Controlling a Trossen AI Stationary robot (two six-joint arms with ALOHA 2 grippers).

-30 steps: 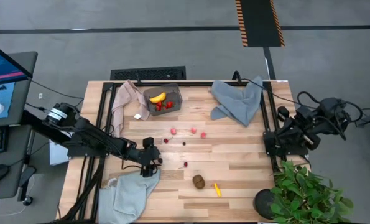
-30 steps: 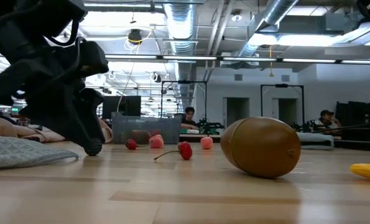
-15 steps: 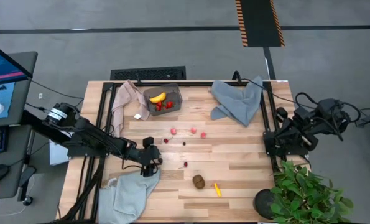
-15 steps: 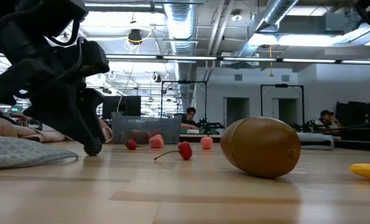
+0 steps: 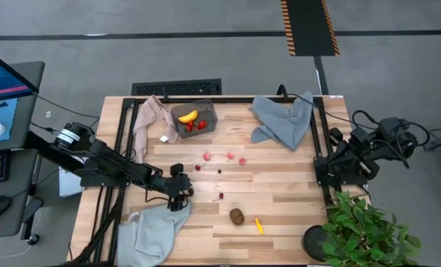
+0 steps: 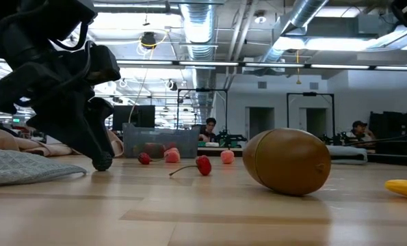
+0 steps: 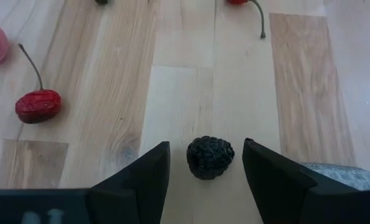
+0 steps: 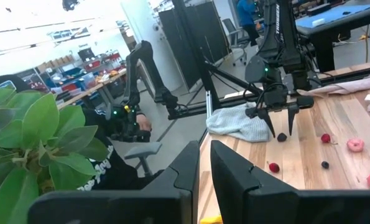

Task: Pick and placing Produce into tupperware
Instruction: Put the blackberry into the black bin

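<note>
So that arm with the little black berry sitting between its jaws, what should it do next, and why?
Probably close on it. The left gripper is down at the table with the dark berry between its open jaws, a gap visible on each side. Once pinched, it could go to the tupperware, which already holds a banana.
</note>
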